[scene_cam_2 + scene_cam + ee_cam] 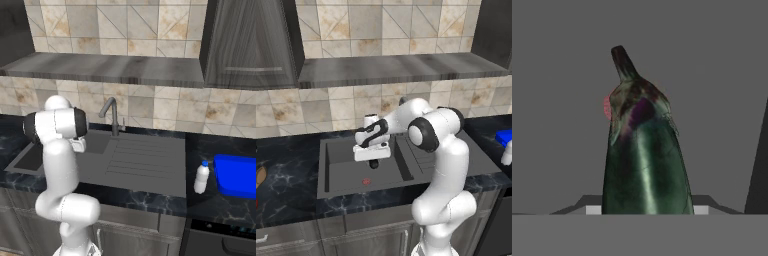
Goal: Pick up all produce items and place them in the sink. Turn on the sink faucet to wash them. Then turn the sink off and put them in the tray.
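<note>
Hand view: the fingers are closed on the lower body of a dark green-black eggplant (646,160), whose stem end points away from the camera toward the grey floor of the sink (562,100) and the faint red drain mark (606,107). Its skin looks glossy and probably slippery; the flesh is likely firm yet bruisable, so a moderate hold across the thick mid-body seems best. Left base view: the gripper (373,161) hangs over the basin (341,175), the eggplant showing dark beneath it. Beyond, on the counter (200,205), stand the faucet (113,114) and the blue tray (237,175).
</note>
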